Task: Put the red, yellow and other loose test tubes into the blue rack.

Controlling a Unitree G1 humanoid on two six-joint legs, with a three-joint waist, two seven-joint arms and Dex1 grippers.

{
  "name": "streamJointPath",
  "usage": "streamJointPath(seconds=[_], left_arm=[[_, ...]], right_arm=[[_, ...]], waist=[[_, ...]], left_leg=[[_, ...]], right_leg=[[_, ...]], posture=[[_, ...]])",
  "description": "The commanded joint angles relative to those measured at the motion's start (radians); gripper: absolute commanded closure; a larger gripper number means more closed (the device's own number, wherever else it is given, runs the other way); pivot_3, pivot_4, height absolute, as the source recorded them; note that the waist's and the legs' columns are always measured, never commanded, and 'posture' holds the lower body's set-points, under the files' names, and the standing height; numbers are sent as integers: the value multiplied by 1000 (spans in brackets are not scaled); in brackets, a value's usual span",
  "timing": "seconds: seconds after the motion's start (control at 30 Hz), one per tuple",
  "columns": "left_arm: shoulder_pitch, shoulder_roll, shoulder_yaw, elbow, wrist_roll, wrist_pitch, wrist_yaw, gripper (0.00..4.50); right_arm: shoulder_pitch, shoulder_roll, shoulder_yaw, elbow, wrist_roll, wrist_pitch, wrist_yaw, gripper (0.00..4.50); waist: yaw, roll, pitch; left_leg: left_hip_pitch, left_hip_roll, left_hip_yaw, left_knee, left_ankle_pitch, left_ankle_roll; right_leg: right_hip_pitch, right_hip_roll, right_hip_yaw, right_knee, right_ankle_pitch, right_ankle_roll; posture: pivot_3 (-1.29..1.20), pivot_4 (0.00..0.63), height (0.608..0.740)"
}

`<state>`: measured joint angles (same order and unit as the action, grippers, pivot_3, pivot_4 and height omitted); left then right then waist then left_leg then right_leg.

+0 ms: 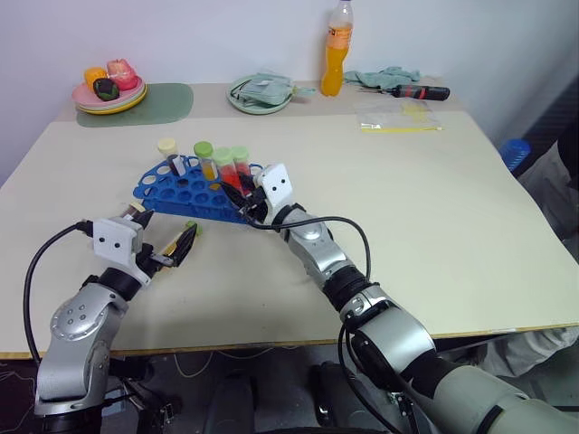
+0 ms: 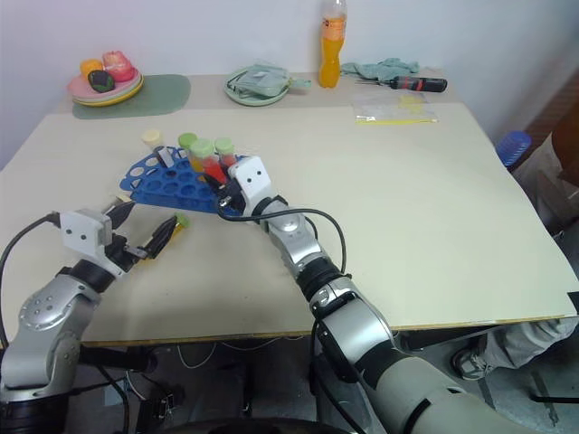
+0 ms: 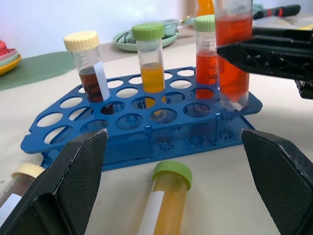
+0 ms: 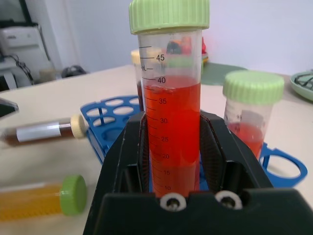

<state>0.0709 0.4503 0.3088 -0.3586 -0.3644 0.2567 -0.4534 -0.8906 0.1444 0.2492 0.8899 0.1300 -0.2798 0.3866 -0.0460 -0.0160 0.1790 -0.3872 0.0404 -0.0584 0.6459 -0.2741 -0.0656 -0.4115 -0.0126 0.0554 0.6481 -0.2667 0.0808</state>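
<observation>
Gripping a red tube (image 4: 171, 127) over the blue rack (image 1: 185, 192), the right gripper (image 4: 173, 147) is clamped; left gripper (image 3: 171, 186) spread wide.

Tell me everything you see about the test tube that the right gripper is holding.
The test tube is clear plastic with printed volume marks, closed by a light green screw cap. Red liquid fills more than half of it. It stands upright, clamped between the two black fingers of the right gripper, which is shut on its lower part. In the left wrist view its bottom end sits in a hole at a corner of the blue rack, next to another red-filled tube already standing there.
</observation>
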Motion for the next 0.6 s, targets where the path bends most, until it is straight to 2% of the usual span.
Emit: streamJointPath(seconds=[0.03,0.4,0.6], left_arm=[[-10,14,12,-43,-16,4,-3,0],[-19,18,2,-37,-19,7,-5,0],[-15,17,4,-49,-20,20,5,0]], right_arm=[[-25,62,-12,15,-31,-28,-2,3186],[-96,91,-56,138,-64,-45,-45,3186],[-65,92,-66,126,-43,-39,25,3186]], waist=[[0,0,0],[2,0,0],[1,0,0]], left_leg=[[0,0,0,0,0,0],[1,0,0,0,0,0],[1,0,0,0,0,0]], right_leg=[[0,0,0,0,0,0],[1,0,0,0,0,0],[1,0,0,0,0,0]], posture=[[0,150,740],[0,150,740],[0,150,740]])
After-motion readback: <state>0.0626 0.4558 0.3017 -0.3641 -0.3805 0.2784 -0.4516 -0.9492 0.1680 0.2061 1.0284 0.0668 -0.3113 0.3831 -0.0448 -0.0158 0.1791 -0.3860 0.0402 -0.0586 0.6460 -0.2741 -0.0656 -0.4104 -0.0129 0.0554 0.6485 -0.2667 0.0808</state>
